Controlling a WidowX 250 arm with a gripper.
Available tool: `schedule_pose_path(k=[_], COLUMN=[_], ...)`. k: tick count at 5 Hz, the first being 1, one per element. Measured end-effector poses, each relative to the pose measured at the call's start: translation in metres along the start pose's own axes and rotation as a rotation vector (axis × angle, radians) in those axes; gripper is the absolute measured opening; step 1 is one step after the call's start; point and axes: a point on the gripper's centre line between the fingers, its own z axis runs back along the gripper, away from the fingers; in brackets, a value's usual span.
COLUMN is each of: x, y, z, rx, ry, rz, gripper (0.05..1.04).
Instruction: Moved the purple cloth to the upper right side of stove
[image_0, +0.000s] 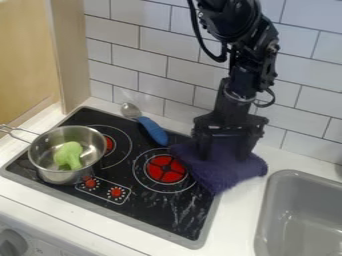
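A black robotic claw (226, 156), released with its fingers apart, hangs low over a purple cloth (235, 172) draped across the stove's (157, 207) back right corner and onto the white counter (234, 225). A blue-handled spoon (153, 131) lies at the stove's back edge; green toy broccoli (69, 155) sits in a metal pot (57, 175) on the left.

Black segmented arm (250, 50), dangling black cable, silvery ring

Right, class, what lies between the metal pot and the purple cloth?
A red burner on the black stovetop lies between the metal pot and the purple cloth, as the camera view shows.
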Motion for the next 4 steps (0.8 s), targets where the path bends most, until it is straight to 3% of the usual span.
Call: schedule_pose_path(k=[4], x=[0.0031], y=[-0.0005], z=[0.0012], rx=[0.007], ry=[-0.010], rz=[-0.047], gripper=[1.000])
